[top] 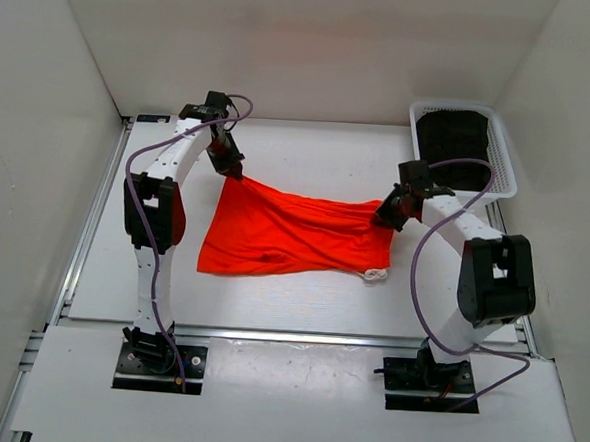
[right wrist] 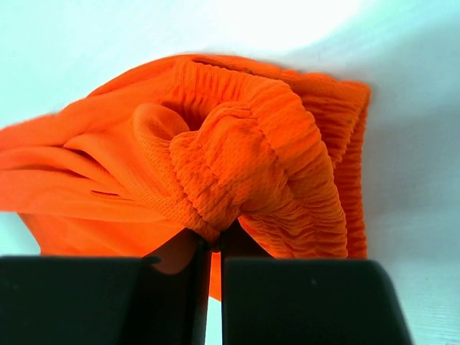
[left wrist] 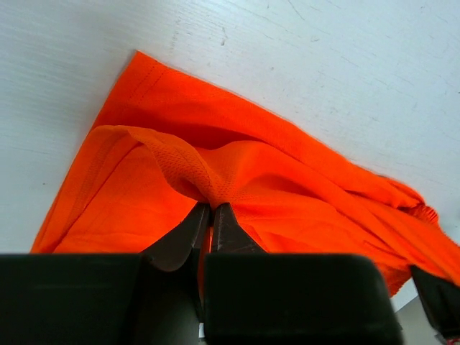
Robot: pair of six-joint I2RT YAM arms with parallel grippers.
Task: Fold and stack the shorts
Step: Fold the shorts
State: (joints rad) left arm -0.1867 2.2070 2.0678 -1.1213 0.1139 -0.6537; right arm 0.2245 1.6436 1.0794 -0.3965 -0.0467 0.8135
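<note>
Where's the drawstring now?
Top view: the drawstring lies at the near right corner of the shorts, just below the right gripper in frame.

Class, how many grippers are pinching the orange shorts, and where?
2. The left gripper pinches the shorts at their far left corner; the right gripper pinches the gathered waistband at their right end.

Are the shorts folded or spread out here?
Spread, not compactly folded: the shorts stretch between the left gripper and the right gripper, both shut on the far edge. Whether already halved, cannot tell.
</note>
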